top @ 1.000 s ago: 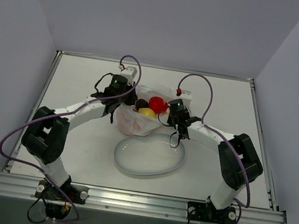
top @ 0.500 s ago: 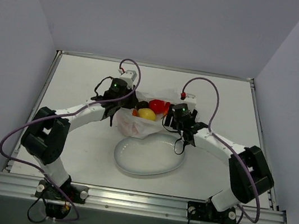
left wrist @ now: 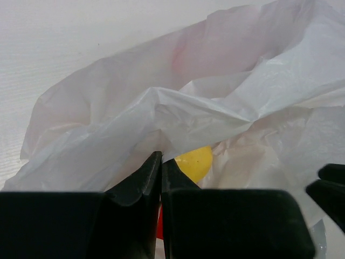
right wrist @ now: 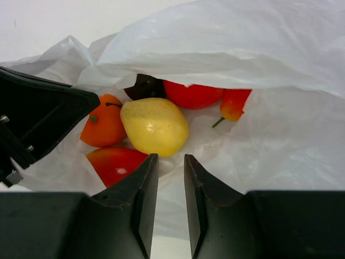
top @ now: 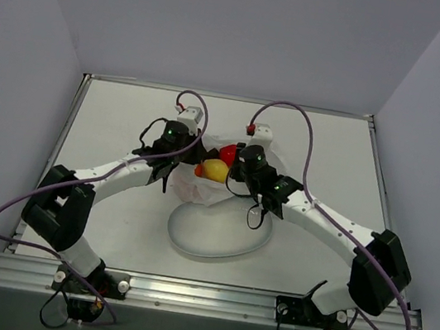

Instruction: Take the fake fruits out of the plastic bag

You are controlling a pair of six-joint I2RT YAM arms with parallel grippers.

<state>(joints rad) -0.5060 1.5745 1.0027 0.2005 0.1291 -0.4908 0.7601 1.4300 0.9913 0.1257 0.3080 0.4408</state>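
The plastic bag (top: 203, 192) lies past the plate with its mouth open. My left gripper (top: 179, 157) is shut on the bag's left edge (left wrist: 156, 116) and holds it up. In the right wrist view the bag (right wrist: 242, 48) holds a yellow pear (right wrist: 154, 125), an orange (right wrist: 103, 121), a red-orange elongated fruit (right wrist: 116, 163), a red round fruit (right wrist: 193, 94), a small red fruit (right wrist: 233, 105) and a dark plum (right wrist: 145, 86). My right gripper (right wrist: 171, 159) is narrowly open and empty, just in front of the pear. From above it sits over the bag's mouth (top: 241, 167).
A white oval plate (top: 217, 236) lies on the table just in front of the bag. My left gripper's black body (right wrist: 38, 116) stands at the left of the bag's mouth, close to the orange. Grey walls enclose the table.
My right gripper has moved left and forward, from the bag's right side to over its mouth. My left gripper keeps its hold on the bag's edge and has shifted slightly.
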